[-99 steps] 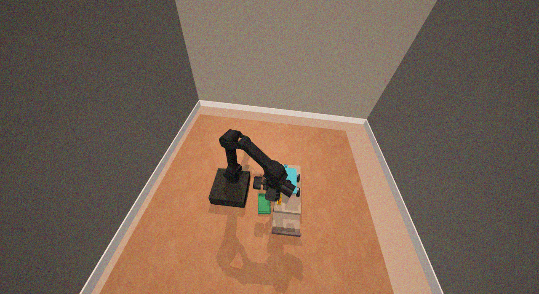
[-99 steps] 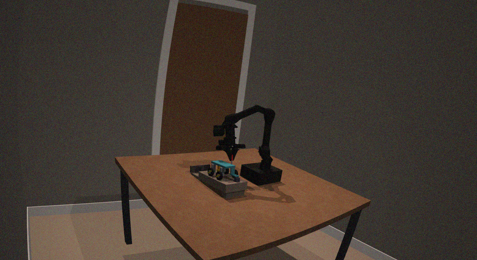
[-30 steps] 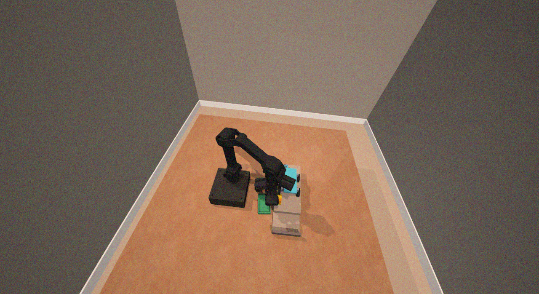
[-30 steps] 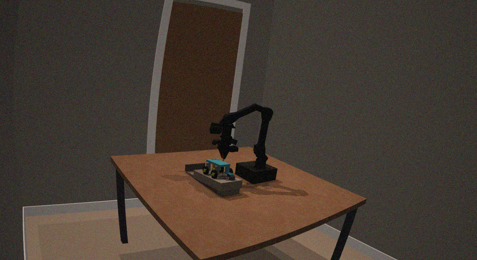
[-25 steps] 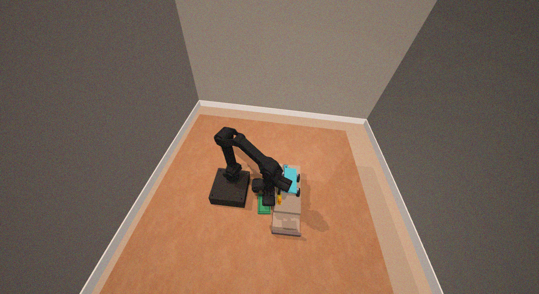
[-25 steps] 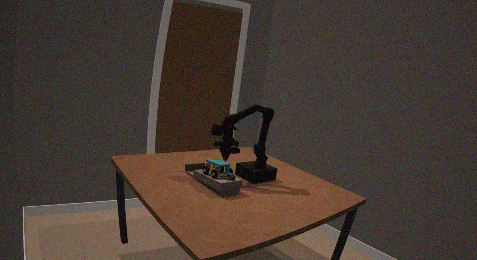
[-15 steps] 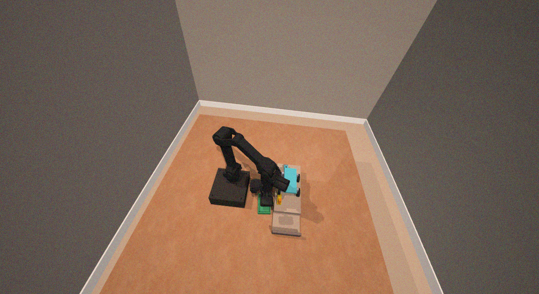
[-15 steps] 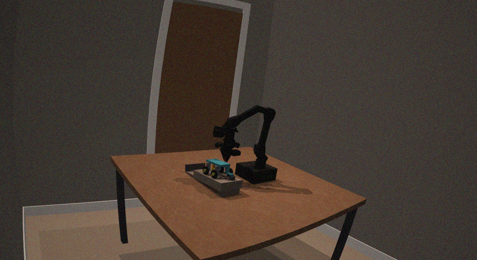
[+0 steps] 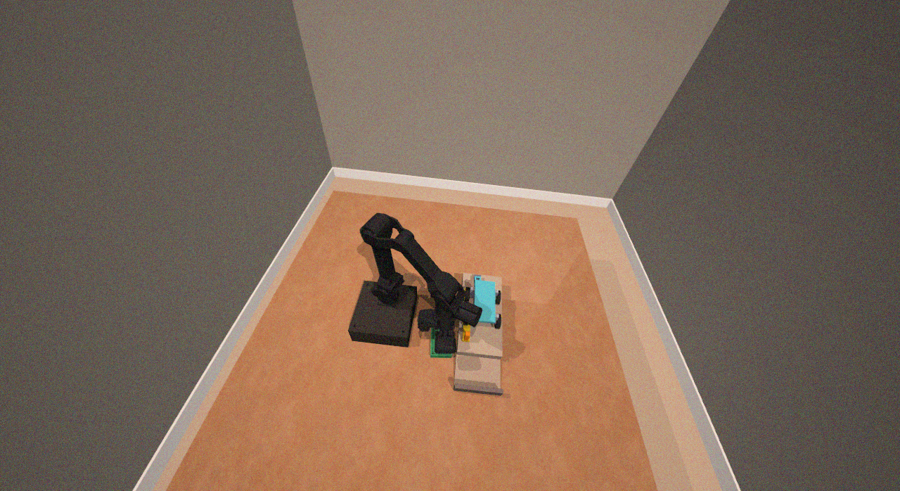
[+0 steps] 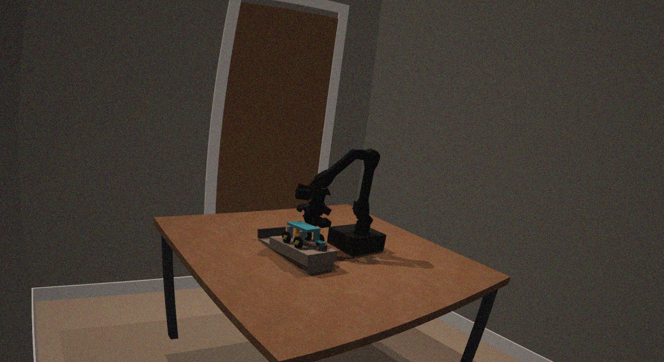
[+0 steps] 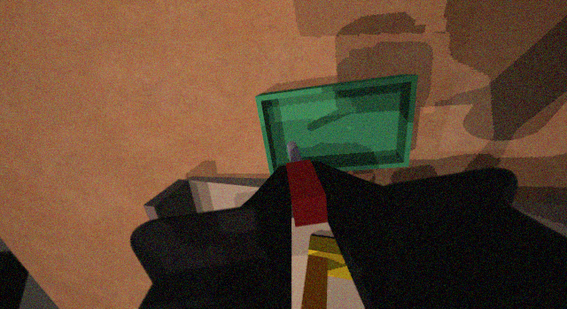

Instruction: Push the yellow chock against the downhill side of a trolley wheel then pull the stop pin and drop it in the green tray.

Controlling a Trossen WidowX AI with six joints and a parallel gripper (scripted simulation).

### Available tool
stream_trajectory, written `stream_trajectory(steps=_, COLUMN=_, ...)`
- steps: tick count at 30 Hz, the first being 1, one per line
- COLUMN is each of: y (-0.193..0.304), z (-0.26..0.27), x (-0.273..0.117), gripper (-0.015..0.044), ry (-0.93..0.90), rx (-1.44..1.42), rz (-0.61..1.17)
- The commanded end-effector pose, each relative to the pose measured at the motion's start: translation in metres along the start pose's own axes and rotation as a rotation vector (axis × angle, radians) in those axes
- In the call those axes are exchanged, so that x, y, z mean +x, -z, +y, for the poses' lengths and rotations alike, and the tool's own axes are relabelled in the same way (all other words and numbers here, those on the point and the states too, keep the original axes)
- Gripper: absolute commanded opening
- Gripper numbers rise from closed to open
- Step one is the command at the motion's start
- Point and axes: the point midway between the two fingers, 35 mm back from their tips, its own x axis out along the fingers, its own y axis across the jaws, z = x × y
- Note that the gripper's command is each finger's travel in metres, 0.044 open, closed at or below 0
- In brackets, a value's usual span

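Note:
My gripper (image 11: 299, 170) is shut on the red-headed stop pin (image 11: 308, 203), with the pin's grey shank sticking out past the fingertips. In the wrist view the shank's tip overlaps the near left part of the green tray (image 11: 354, 127) (image 9: 441, 355); the pin is above the tray's near side. The trolley (image 9: 485, 299) (image 10: 303, 226), with a light-blue top and dark wheels, stands on the ramp (image 9: 481, 346) (image 10: 290, 252). The yellow chock (image 9: 466, 333) (image 11: 330, 260), with its orange handle, is on the ramp at the trolley's downhill end. Its contact with the wheel is hidden.
The ramp's lower section (image 9: 478, 370) ends in a raised stop wall (image 9: 478, 388) (image 11: 174, 200). The black arm base (image 9: 382, 315) (image 10: 356, 239) stands on the table on the tray's other side from the ramp.

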Motion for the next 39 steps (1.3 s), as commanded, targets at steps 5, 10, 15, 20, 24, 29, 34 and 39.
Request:
stream_trajectory(steps=5, y=-0.005, z=0.004, x=0.019, gripper=0.0000, ry=-0.001, rx=-0.003, rz=-0.010)
stream_trajectory(steps=10, y=-0.004, z=0.003, x=0.019, gripper=0.0105, ry=-0.001, rx=-0.003, rz=-0.010)
stream_trajectory(steps=15, y=-0.004, z=-0.001, x=0.019, gripper=0.0190, ry=-0.001, rx=-0.003, rz=-0.010)
stream_trajectory(steps=20, y=-0.003, z=-0.004, x=0.019, gripper=0.0190, ry=-0.001, rx=-0.003, rz=-0.010)
stream_trajectory(steps=24, y=-0.003, z=-0.007, x=0.020, gripper=0.0190, ry=0.000, rx=-0.003, rz=-0.010)
stream_trajectory(steps=29, y=-0.002, z=-0.010, x=0.020, gripper=0.0190, ry=0.000, rx=-0.003, rz=-0.010)
stream_trajectory(steps=34, y=-0.002, z=-0.013, x=0.021, gripper=0.0190, ry=0.000, rx=-0.003, rz=-0.010)
stream_trajectory(steps=39, y=-0.001, z=-0.016, x=0.022, gripper=0.0190, ry=0.000, rx=-0.003, rz=-0.010)
